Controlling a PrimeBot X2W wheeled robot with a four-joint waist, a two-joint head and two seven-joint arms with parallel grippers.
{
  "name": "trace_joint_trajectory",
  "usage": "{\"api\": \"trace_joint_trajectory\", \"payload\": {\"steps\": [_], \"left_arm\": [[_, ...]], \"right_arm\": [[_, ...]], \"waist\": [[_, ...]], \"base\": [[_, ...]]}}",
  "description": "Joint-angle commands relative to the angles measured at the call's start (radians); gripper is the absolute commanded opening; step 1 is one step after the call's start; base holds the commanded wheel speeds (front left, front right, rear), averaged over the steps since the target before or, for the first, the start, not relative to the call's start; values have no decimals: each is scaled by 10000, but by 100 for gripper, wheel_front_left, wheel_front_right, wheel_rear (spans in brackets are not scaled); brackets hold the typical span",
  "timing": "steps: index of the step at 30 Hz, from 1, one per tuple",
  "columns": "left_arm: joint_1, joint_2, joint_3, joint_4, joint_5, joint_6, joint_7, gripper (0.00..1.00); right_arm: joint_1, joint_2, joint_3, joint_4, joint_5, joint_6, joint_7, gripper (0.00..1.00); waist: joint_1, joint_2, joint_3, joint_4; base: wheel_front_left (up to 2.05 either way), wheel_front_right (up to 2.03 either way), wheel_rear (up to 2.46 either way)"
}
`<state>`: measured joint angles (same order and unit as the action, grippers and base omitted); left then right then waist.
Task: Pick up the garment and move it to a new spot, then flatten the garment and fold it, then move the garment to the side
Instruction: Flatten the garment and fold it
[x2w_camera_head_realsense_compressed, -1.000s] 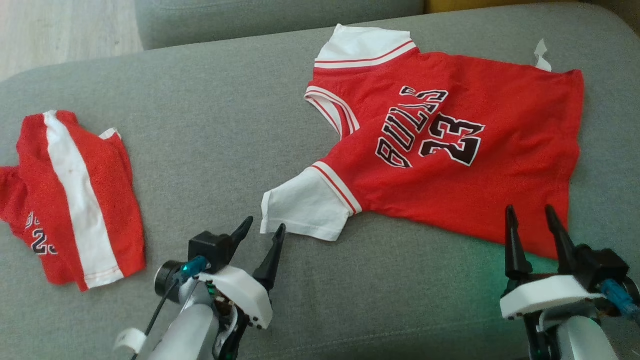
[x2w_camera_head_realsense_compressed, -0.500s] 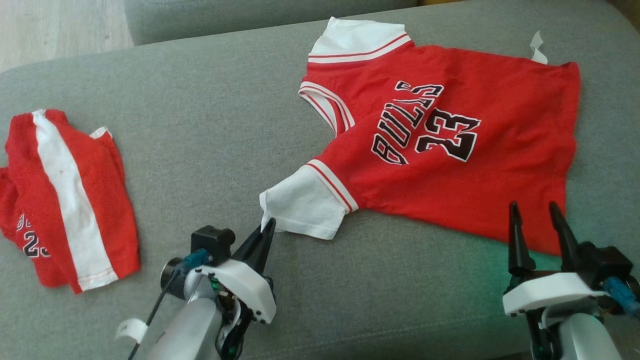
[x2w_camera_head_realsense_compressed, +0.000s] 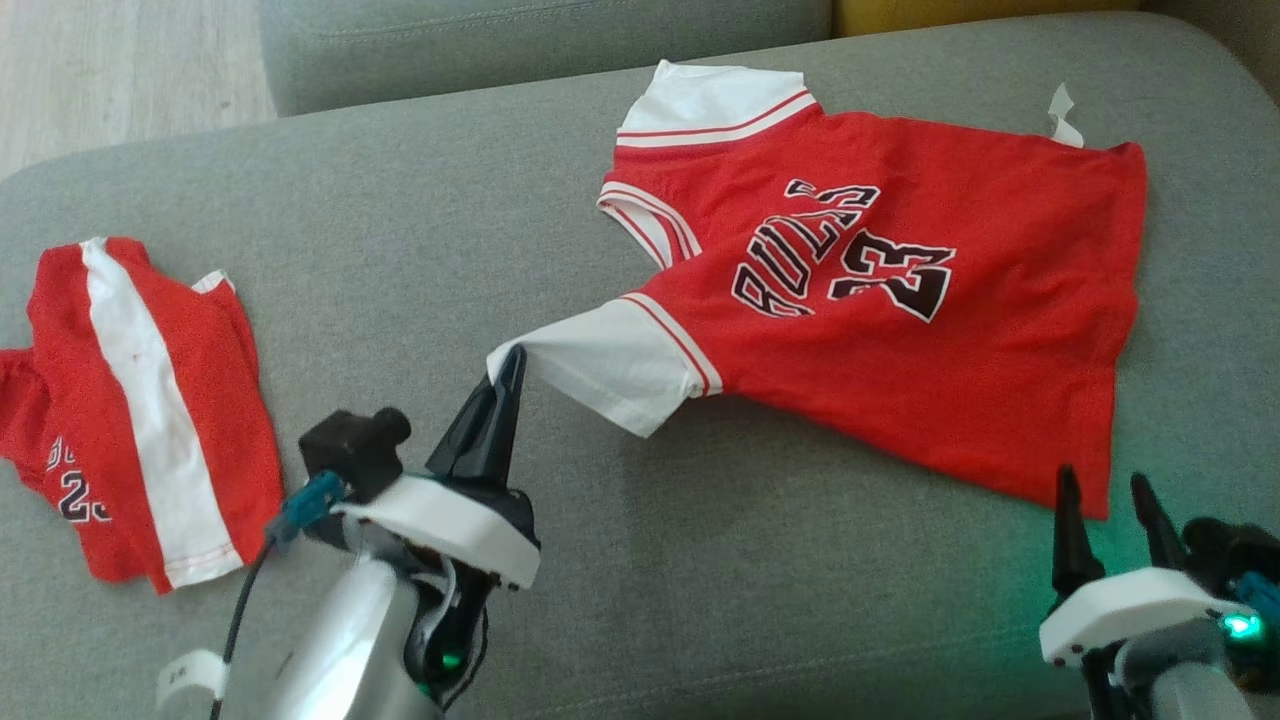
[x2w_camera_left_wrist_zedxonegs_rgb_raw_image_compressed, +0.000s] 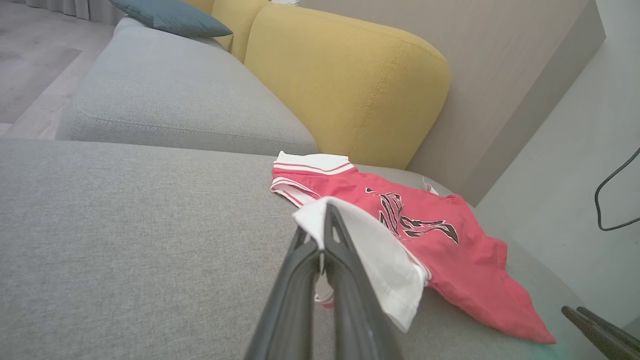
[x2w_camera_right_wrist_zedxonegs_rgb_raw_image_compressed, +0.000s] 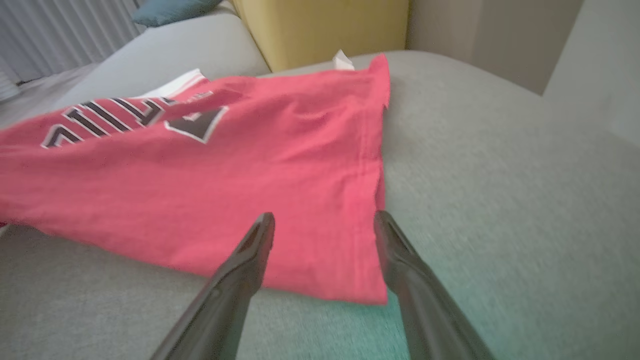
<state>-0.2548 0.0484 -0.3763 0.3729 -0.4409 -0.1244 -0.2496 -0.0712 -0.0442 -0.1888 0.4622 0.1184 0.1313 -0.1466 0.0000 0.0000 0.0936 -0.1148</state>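
The garment (x2w_camera_head_realsense_compressed: 900, 310) is a red jersey with white sleeves and black lettering, spread on the grey sofa cushion (x2w_camera_head_realsense_compressed: 420, 240). My left gripper (x2w_camera_head_realsense_compressed: 510, 362) is shut on the tip of its near white sleeve (x2w_camera_head_realsense_compressed: 610, 365), which is lifted and stretched toward me. From the left wrist the sleeve (x2w_camera_left_wrist_zedxonegs_rgb_raw_image_compressed: 370, 240) drapes over my closed left gripper (x2w_camera_left_wrist_zedxonegs_rgb_raw_image_compressed: 327, 212), with the jersey (x2w_camera_left_wrist_zedxonegs_rgb_raw_image_compressed: 450, 250) behind. My right gripper (x2w_camera_head_realsense_compressed: 1105, 490) stands open just short of the jersey's near hem corner. The right wrist view has the red hem (x2w_camera_right_wrist_zedxonegs_rgb_raw_image_compressed: 320, 250) lying beyond the right gripper (x2w_camera_right_wrist_zedxonegs_rgb_raw_image_compressed: 322, 220), fingers apart and empty.
A second red piece with a white stripe (x2w_camera_head_realsense_compressed: 140, 410) lies crumpled at the cushion's left. A yellow backrest (x2w_camera_left_wrist_zedxonegs_rgb_raw_image_compressed: 345, 75) and another grey cushion (x2w_camera_left_wrist_zedxonegs_rgb_raw_image_compressed: 165, 100) stand behind. A white tag (x2w_camera_head_realsense_compressed: 1062, 115) pokes out at the jersey's far edge.
My left gripper closed on the white sleeve tip and has pulled it up and to the left. The right gripper has drawn back toward the lower edge. The head camera shifted a little.
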Motion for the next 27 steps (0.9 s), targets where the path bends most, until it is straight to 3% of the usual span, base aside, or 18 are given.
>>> {"api": "trace_joint_trajectory", "payload": {"steps": [1, 14, 26, 27], "left_arm": [[-89, 112, 376, -447, 64, -56, -119, 0], [258, 60, 268, -859, 302, -58, -121, 0], [255, 84, 183, -865, 389, -61, -121, 0], [247, 94, 168, -857, 400, -61, -121, 0]], "right_arm": [[-202, -61, 183, -76, 182, -6, 72, 100], [-925, -60, -279, 2092, 1256, -6, -118, 100], [-2128, -60, -755, 4289, 1123, -6, -965, 100], [-2221, -60, -776, 4468, 1128, -6, -993, 95]], "waist": [[0, 0, -10, -1], [0, 0, 79, 152], [0, 0, 320, 309], [0, 0, 335, 313]], "base": [[0, 0, 0], [0, 0, 0], [0, 0, 0], [0, 0, 0]]}}
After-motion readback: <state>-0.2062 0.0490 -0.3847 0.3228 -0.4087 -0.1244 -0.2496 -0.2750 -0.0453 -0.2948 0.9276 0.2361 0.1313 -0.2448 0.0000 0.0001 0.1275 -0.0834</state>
